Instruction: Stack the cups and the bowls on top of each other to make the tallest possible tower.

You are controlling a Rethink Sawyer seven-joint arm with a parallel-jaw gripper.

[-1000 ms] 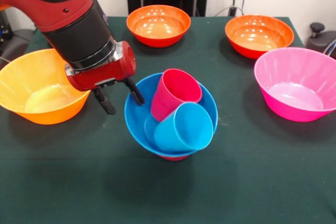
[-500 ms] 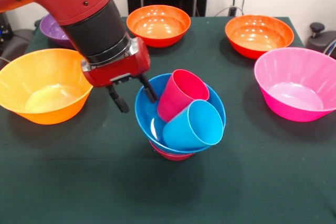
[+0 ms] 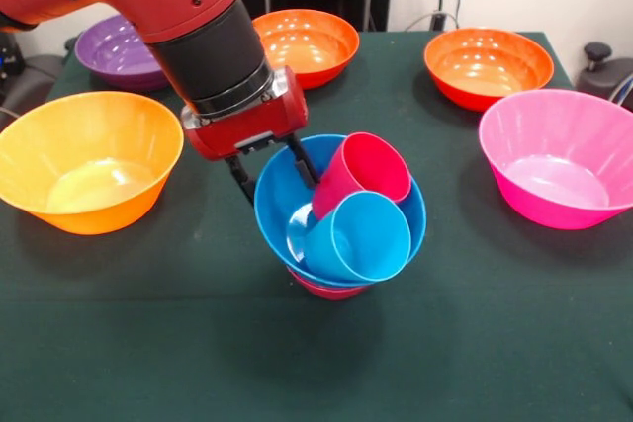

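A mid-sized blue bowl [image 3: 279,224] sits tilted on a small red bowl [image 3: 331,291] near the table's middle. A crimson red cup [image 3: 364,170] and a light blue cup [image 3: 358,237] lie on their sides inside it, mouths toward the camera. Together they make the tower. My gripper [image 3: 279,187] comes down from the upper left and is open. One finger [image 3: 304,160] is inside the blue bowl beside the red cup. The other finger [image 3: 239,177] is outside the bowl's left rim.
A large yellow-orange bowl [image 3: 84,160] stands at the left and a purple bowl [image 3: 119,51] behind it. Two orange bowls [image 3: 302,46] [image 3: 487,66] stand at the back. A large pink bowl [image 3: 559,155] stands at the right.
My gripper has moved right, and its fingers now straddle the blue bowl's left rim. The blue bowl and both cups have shifted right and tilted. The purple bowl has come into view.
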